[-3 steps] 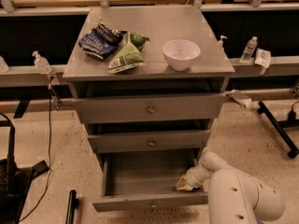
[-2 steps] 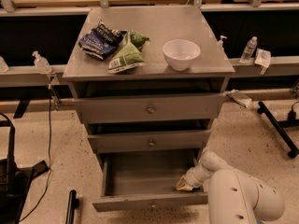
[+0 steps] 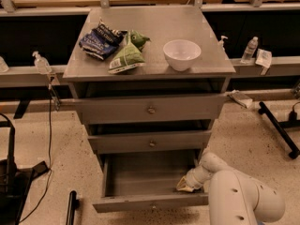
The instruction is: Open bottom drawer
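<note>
The bottom drawer (image 3: pixel 150 201) of the grey metal cabinet stands pulled well out, its inside showing bare, with a small round knob on its flat front. The two drawers above it are shut. My white arm comes in from the lower right. My gripper (image 3: pixel 186 185) reaches over the drawer's right front corner and sits just inside the drawer, close behind its front panel.
On the cabinet top (image 3: pixel 154 69) lie a dark chip bag (image 3: pixel 100 40), a green bag (image 3: pixel 127 56) and a white bowl (image 3: pixel 182 54). A water bottle (image 3: pixel 248 49) stands on the right ledge, a pump bottle (image 3: pixel 41 62) on the left. Black equipment (image 3: pixel 11 182) stands at lower left.
</note>
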Controlling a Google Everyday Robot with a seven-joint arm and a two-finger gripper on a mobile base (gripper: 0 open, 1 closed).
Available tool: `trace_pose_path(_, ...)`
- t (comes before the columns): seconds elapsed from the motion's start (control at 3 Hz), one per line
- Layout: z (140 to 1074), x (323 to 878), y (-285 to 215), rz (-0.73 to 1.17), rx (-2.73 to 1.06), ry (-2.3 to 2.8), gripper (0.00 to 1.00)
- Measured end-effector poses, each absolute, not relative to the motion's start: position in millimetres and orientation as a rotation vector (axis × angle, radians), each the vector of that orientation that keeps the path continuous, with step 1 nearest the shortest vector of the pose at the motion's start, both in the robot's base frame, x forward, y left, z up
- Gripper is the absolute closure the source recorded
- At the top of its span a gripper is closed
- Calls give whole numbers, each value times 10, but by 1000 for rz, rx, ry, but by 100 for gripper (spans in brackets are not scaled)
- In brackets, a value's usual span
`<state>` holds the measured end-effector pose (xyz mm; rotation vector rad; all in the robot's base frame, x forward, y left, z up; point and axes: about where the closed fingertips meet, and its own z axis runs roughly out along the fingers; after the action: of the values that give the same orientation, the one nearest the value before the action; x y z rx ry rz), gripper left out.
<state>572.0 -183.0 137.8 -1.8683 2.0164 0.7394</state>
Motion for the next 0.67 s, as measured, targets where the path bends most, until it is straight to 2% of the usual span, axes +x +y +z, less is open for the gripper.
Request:
trace_pose_path(0.33,1378,5725,-1827,740,-1868,2016,5)
trace_pose_path(0.67,1377,5773,-1802,739,-1868,2016,0)
